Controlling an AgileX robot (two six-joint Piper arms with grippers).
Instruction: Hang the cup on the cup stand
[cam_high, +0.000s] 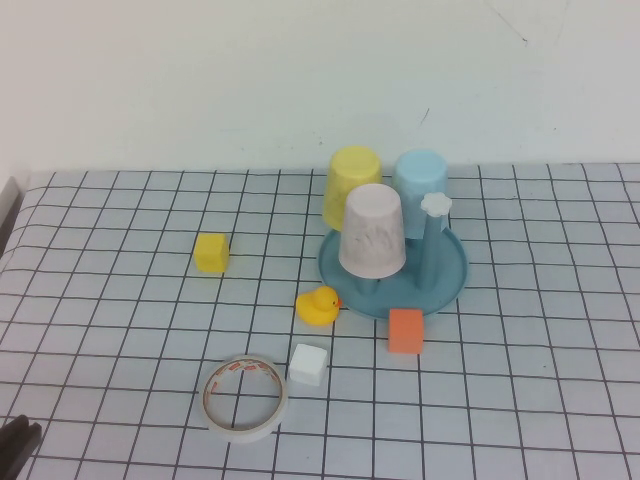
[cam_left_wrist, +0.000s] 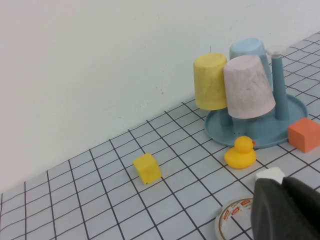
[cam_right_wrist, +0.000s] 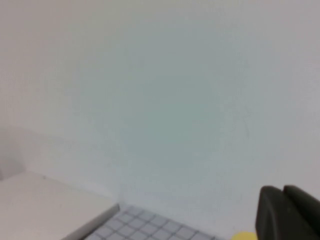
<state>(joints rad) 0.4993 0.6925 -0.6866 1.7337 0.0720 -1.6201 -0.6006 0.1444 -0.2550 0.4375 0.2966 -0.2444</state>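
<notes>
Cup (cam_high: 373, 232) sits mouth-down on the stand (cam_high: 452, 276) toward the counter's far right, long axis upright, apparently already hung. Left hand (cam_high: 18, 445) rests at the near left corner, the nearer one; right hand (cam_right_wrist: 289, 212) faces the wall. Neither grip holds anything.

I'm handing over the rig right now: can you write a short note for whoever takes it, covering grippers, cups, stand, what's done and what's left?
Left gripper: parked well above the near left table edge, holding nothing; fingers look shut.
Right gripper: off the table view, facing the wall, holding nothing; fingers look shut.
Pink cup: upside down on a peg of the cup stand, beside the yellow cup and light blue cup, also hung.
Done: cup appears hung.
Left: apparently nothing; one peg is free.
</notes>
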